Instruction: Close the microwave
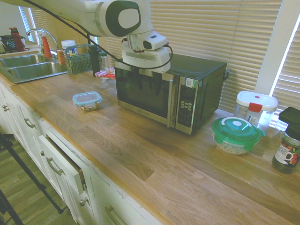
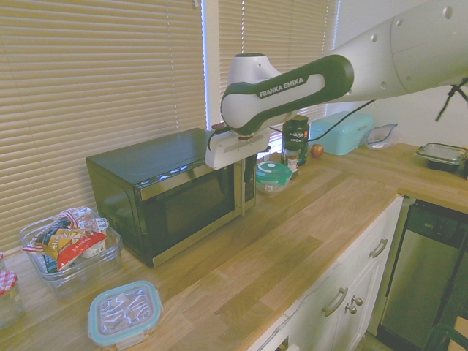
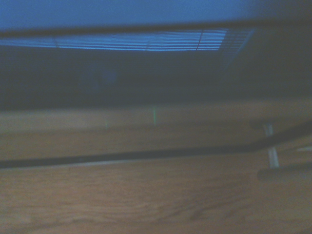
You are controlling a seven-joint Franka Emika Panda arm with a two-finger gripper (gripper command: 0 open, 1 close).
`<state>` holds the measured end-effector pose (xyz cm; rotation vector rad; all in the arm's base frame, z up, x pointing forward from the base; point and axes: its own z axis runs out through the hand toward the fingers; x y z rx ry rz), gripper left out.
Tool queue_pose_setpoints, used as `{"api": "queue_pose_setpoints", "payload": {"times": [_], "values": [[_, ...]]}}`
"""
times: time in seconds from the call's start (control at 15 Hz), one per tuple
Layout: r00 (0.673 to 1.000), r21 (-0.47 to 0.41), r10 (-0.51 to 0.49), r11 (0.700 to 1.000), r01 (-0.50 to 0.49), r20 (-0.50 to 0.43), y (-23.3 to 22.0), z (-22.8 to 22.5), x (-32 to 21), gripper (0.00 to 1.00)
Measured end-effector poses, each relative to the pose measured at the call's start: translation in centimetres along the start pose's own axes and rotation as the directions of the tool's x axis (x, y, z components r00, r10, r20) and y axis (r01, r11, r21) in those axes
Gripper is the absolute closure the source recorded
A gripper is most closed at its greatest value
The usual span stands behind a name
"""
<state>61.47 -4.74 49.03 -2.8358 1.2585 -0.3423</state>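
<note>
Microwave [image 1: 199,70], upper centre: door looks flush (slight gap possible). Gripper [image 1: 147,88] before it, fingers apart. Closing seems nearly done; next, check, retreat.

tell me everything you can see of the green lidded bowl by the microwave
The bowl is round and squat, with clear sides, probably plastic or glass, showing pale, lumpy contents. Its green lid is on, with a round whitish piece at the middle. It sits upright on the wooden counter, beside the button-panel end of the microwave and in front of a white-lidded container. The gripper isn't touching it.
</note>
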Motion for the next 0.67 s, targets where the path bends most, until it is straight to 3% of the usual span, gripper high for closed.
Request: {"api": "queue_pose_setpoints", "payload": {"times": [0.67], "values": [[1.000, -0.010, 0.015, 1.000, -0.015, 0.008, 13.3, 3.8, -8.4, 0.00]]}}
